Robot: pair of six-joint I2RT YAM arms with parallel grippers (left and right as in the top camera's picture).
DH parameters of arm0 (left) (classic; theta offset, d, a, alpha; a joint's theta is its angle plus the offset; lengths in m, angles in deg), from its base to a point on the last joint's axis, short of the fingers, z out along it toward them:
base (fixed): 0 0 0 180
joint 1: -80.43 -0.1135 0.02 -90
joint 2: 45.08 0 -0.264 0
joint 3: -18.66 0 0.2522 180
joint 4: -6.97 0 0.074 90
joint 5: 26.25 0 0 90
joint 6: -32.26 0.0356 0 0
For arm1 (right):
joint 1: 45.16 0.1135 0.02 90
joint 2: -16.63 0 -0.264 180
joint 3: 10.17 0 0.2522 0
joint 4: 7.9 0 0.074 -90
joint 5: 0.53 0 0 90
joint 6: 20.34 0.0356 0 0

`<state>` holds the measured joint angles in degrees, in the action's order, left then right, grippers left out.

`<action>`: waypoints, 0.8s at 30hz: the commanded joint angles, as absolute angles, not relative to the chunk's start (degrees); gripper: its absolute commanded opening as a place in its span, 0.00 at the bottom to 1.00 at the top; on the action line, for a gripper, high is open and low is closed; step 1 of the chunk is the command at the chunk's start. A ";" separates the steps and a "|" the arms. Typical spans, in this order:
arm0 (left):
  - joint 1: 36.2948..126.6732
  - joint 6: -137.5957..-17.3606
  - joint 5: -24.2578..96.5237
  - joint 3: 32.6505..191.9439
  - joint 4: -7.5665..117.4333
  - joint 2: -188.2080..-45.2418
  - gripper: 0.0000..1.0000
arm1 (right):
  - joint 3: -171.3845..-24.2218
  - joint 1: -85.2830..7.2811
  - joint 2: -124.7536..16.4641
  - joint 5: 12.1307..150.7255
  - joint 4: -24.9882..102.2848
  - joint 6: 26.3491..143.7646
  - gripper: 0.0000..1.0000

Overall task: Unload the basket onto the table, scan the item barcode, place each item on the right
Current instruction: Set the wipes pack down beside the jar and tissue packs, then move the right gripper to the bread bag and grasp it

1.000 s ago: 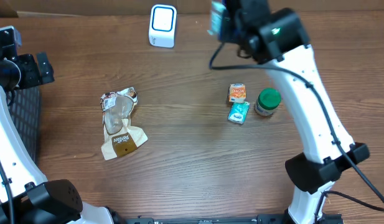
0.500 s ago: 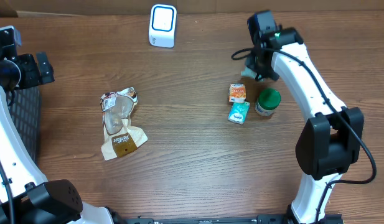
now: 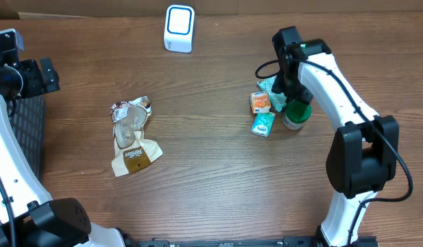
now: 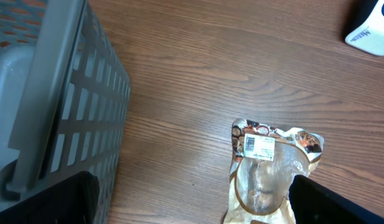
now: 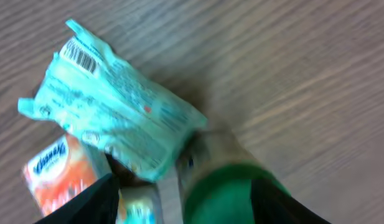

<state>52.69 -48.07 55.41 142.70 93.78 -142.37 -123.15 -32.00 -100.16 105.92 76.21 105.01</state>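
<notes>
High above the counter, far left of the green-lidded jar, your left gripper holds its jaws wide apart. The right gripper hangs over the jar, jaws apart and empty. The teal packet lies free against the jar and the orange packet beside it, barcode facing up.

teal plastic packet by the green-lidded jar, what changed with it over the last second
The right pincer carried the teal plastic packet from beside the white box-shaped scanner down to the right-hand cluster, then opened and let it go. The packet now lies partly over the orange packet, next to the green-lidded jar. The small teal carton and the crumpled brown bag stayed put.
</notes>
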 commanded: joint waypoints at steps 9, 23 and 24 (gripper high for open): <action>52.71 -46.58 55.35 143.18 93.78 -142.31 1.00 | -133.42 -21.31 -99.20 75.21 71.42 85.23 0.68; 52.71 -46.58 55.37 143.18 93.78 -142.31 1.00 | -126.40 -0.67 -109.06 73.31 49.96 92.93 0.67; 52.71 -46.56 55.35 143.20 93.78 -142.31 1.00 | -126.40 -0.04 -110.00 73.33 48.87 93.82 0.67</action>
